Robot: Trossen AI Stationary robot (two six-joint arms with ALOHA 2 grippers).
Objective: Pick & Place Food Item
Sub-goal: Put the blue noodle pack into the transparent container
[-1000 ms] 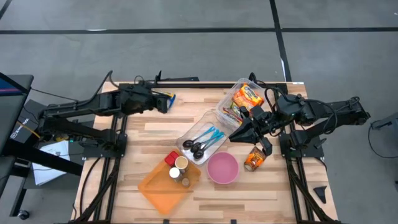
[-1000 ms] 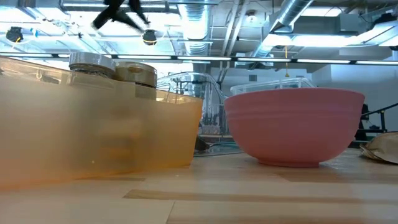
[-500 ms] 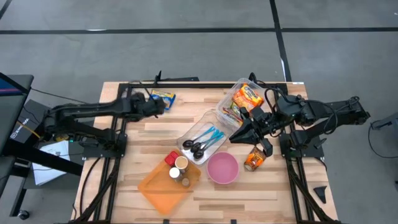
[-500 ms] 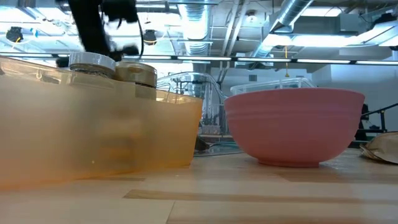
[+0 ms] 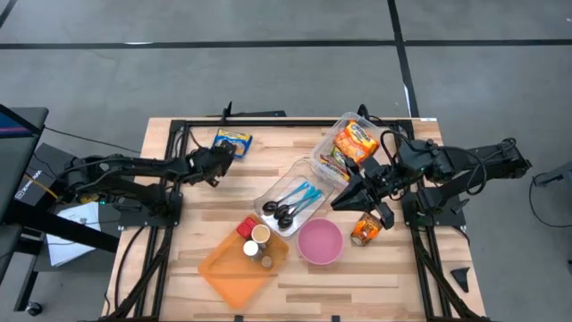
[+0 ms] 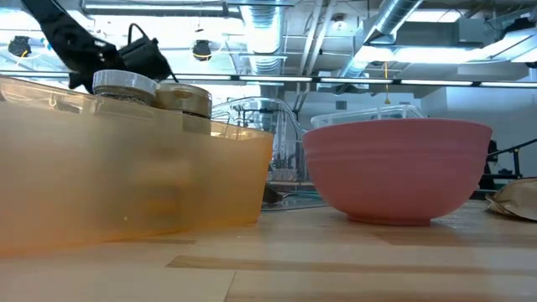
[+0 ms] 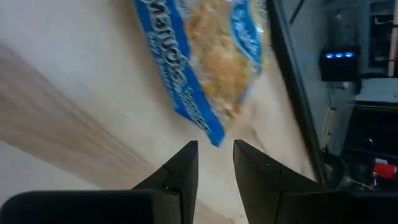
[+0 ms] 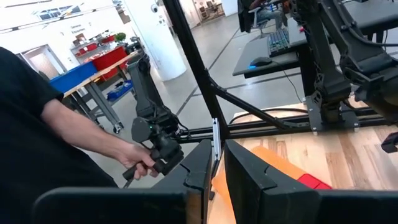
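The food item, a blue and yellow snack packet (image 5: 232, 140) (image 7: 211, 62), lies flat on the wooden table near its far edge. My left gripper (image 5: 223, 158) (image 7: 216, 154) sits low just on the near side of it, fingers a narrow gap apart with nothing between them; the packet's corner lies just ahead of the tips. My right gripper (image 5: 334, 199) (image 8: 216, 158) hangs high over the table's right half, pointing level toward the left, nearly shut. My right gripper has nothing between its two fingers.
A clear bin with orange snack packets (image 5: 350, 141) stands at the far right, a clear tray with utensils (image 5: 290, 201) mid-table, a pink bowl (image 5: 320, 241), an orange tray with jars (image 5: 243, 259), an orange packet (image 5: 365, 229). A person's hand (image 8: 146, 158) shows beyond the table.
My left gripper has come down from high above the packet to just over the table, rolling about its own axis on the way. Its finger gap looks unchanged. The packet has stayed where it lay. My right arm has kept still.
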